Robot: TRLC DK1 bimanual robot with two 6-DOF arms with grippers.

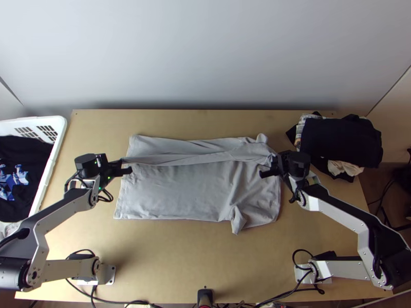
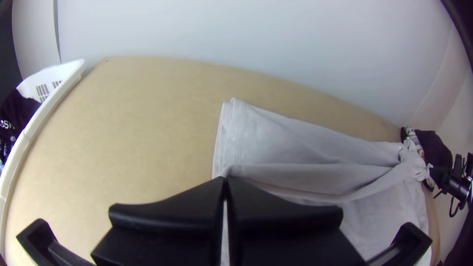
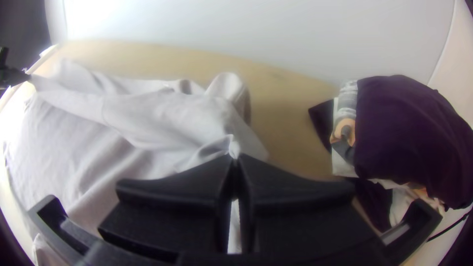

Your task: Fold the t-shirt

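Top view shows the left tool (image 1: 124,166) and right tool (image 1: 271,167), both clamped on opposite ends of a raised ridge across the grey T-shirt (image 1: 180,191) mid-tabletop (image 1: 180,251), apparently mid-fold, with an even, taut lay-down likely needed next.

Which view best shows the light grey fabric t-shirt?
Top view: frames the t-shirt end to end. Left wrist view favours the end in the left gripper; right wrist view, that in the right gripper.
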